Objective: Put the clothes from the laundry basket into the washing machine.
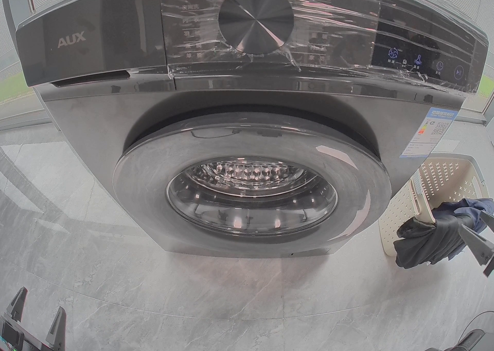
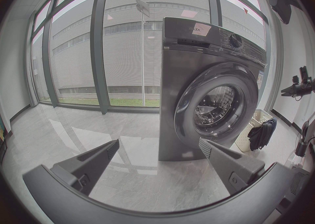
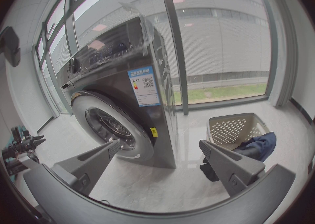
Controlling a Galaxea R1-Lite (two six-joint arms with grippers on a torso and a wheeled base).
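Observation:
The grey washing machine (image 1: pixel 247 110) stands straight ahead with its round door (image 1: pixel 252 187) shut. To its right on the floor is the cream laundry basket (image 1: pixel 447 177), and dark blue and black clothes (image 1: pixel 432 239) hang over its near rim. My right gripper (image 1: pixel 483 244) is beside those clothes at the right edge; the right wrist view shows it (image 3: pixel 159 145) open with nothing between its fingers, the basket (image 3: pixel 233 129) and clothes (image 3: pixel 259 144) beyond. My left gripper (image 1: pixel 38 311) is low at the front left, open and empty (image 2: pixel 159 145), facing the machine (image 2: pixel 210 93).
Grey marble floor (image 1: pixel 206 285) stretches in front of the machine. Tall windows (image 2: pixel 124 54) run behind it. A white wall (image 3: pixel 305 70) closes the corner behind the basket.

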